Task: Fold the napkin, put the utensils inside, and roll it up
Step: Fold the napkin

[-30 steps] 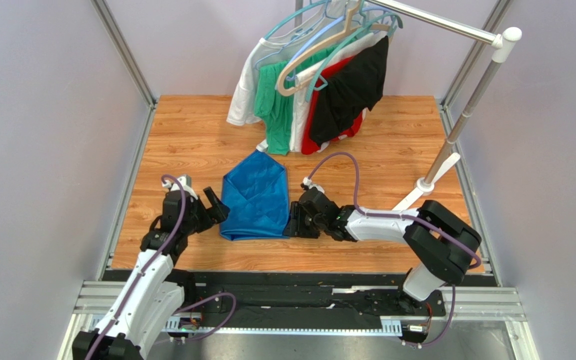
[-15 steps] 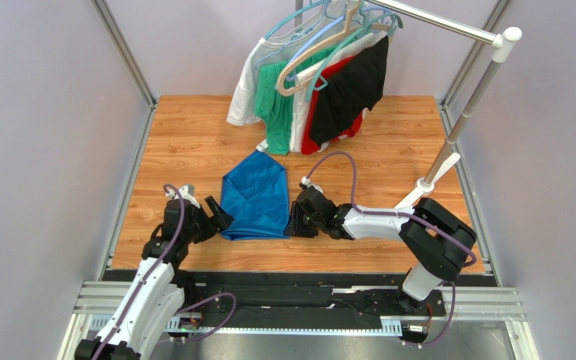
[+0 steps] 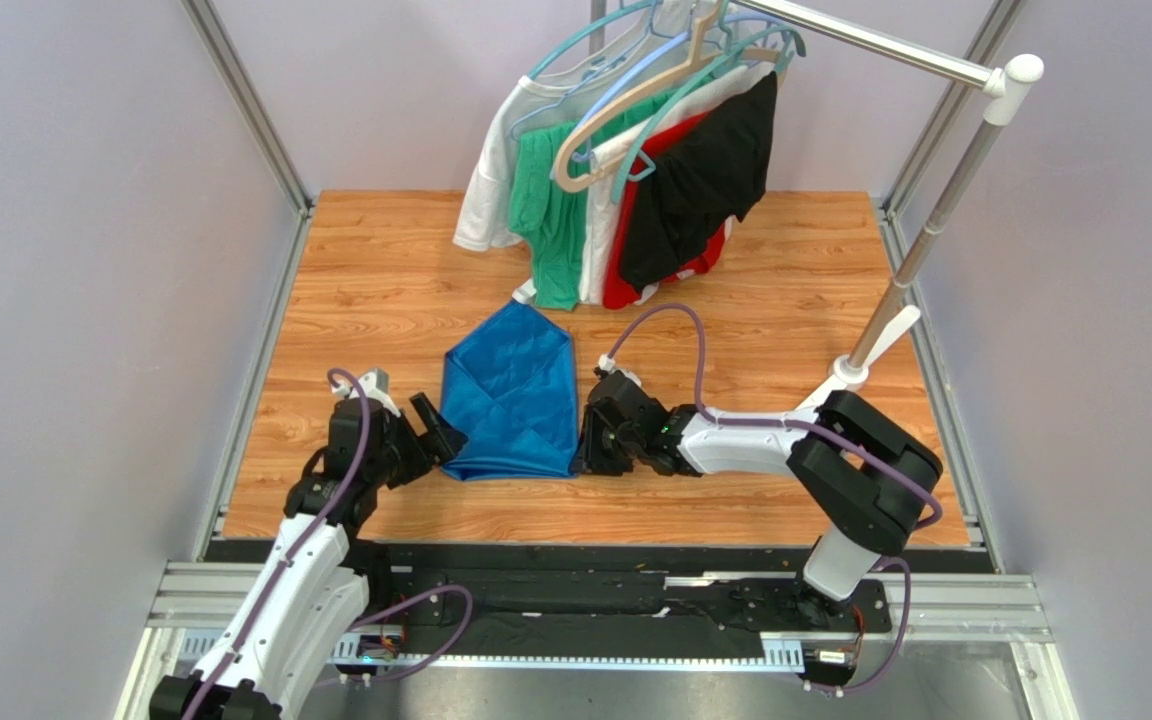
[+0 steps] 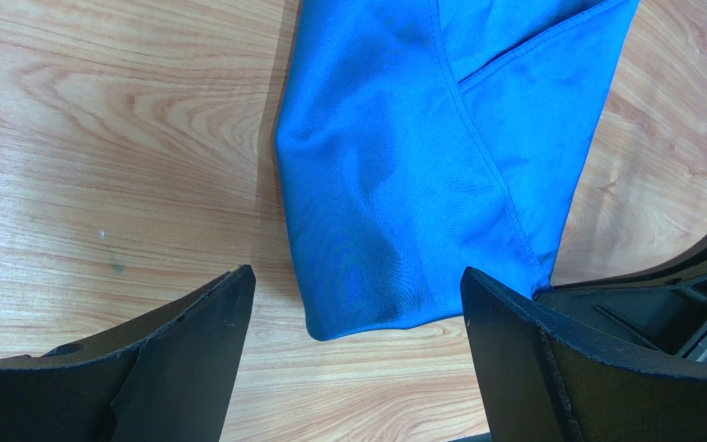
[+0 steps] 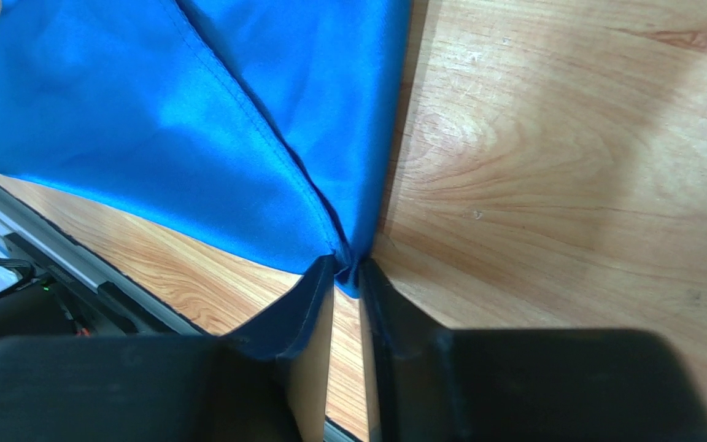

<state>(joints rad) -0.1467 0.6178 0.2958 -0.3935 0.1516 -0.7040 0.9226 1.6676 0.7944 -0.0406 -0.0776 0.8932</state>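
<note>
- Shows the right gripper (image 3: 585, 443) pressed closer against the near right corner of the napkin (image 3: 510, 398) than a second ago, with its jaws drawn from a clear gap to almost together.
- Shows the left gripper (image 3: 440, 435) shifted slightly nearer the napkin's near left corner, and a touch less wide than before.
- Leaves the napkin itself where it was, with the same folded outline.
- From the right wrist: pinches the very tip of the napkin's near right corner between two dark fingers (image 5: 389, 318), with the cloth gathered into the narrow slit.
- From the left wrist: stands spread wide and holds nothing, with the napkin's near left corner showing in the gap just ahead of the fingertips.
- Places the napkin, royal blue and folded to a point at its far end, flat on the wooden table (image 3: 387, 270), with hanging garments (image 3: 642, 180) just beyond that far point.
</note>
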